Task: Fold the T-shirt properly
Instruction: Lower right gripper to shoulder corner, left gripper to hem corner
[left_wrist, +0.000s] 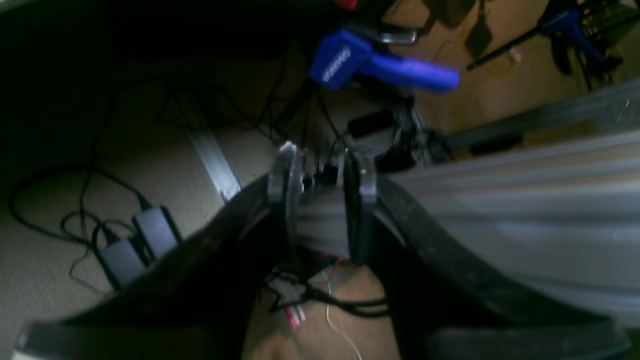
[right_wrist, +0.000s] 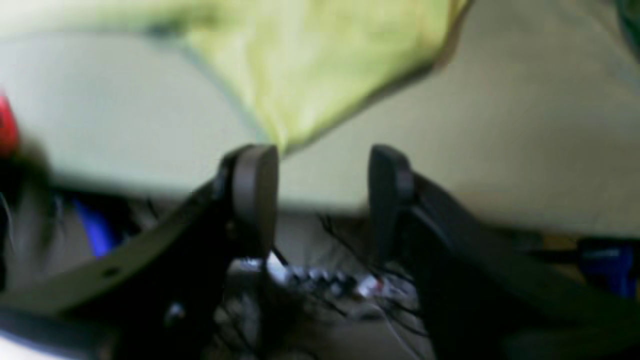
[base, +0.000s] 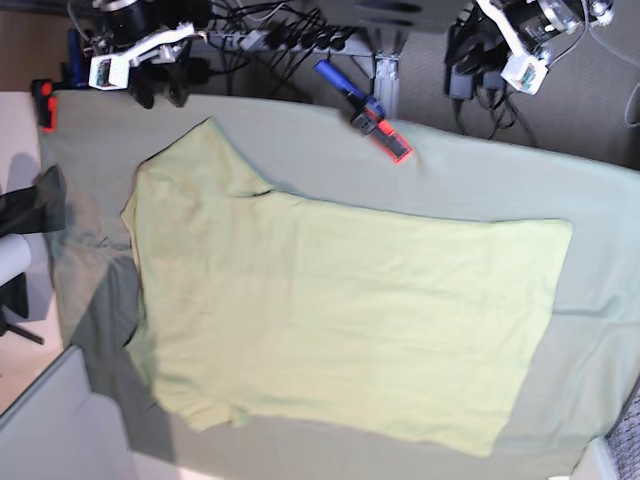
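The pale yellow-green T-shirt (base: 340, 310) lies spread flat on the grey-green table cloth (base: 600, 300), its sleeves toward the left and its hem toward the right. My right gripper (base: 160, 92) hovers beyond the far left of the table. Its jaws stand open and empty, and a sleeve tip (right_wrist: 305, 75) lies just ahead of the right gripper (right_wrist: 322, 200). My left gripper (left_wrist: 322, 200) is off the far right table edge, with a narrow empty gap between its fingers (left_wrist: 285, 195). The left arm (base: 520, 45) is well away from the shirt.
A blue and red clamp (base: 372, 118) grips the far table edge. A red clamp (base: 43, 105) sits at the far left corner. Power bricks (left_wrist: 140, 240) and cables lie on the floor behind the table, below a blue clamp (left_wrist: 380, 65).
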